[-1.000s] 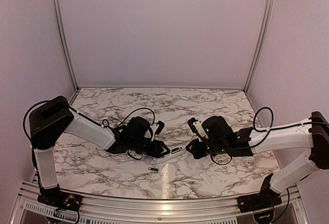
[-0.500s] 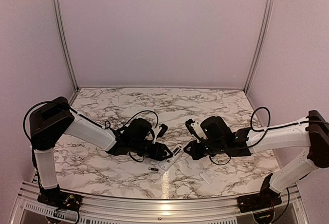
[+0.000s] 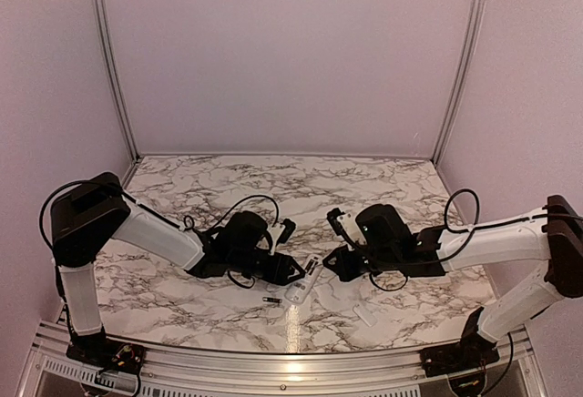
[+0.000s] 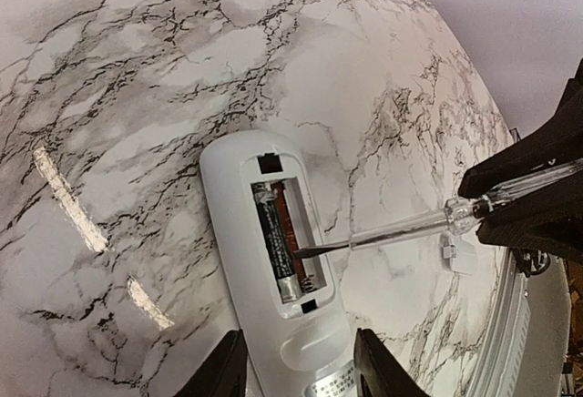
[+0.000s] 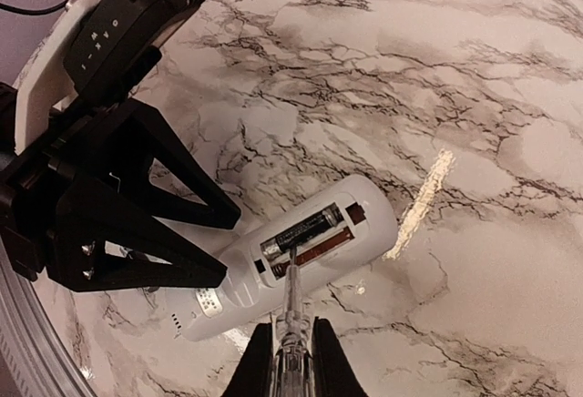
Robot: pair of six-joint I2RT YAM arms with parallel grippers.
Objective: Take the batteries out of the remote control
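At bench (image 3: 228,178) centre, the left gripper (image 4: 305,365) has its jaws part open at the label end of the remote control (image 4: 239,198), recess up. The right gripper (image 5: 291,361) has its jaws closed on the thin stick (image 4: 401,227), whose tip lies beside the seated battery (image 4: 276,242). A loose battery (image 3: 271,300) lies nearby. The battery is probably light, rigid, smooth and roll-prone, so lever it near its spring end.
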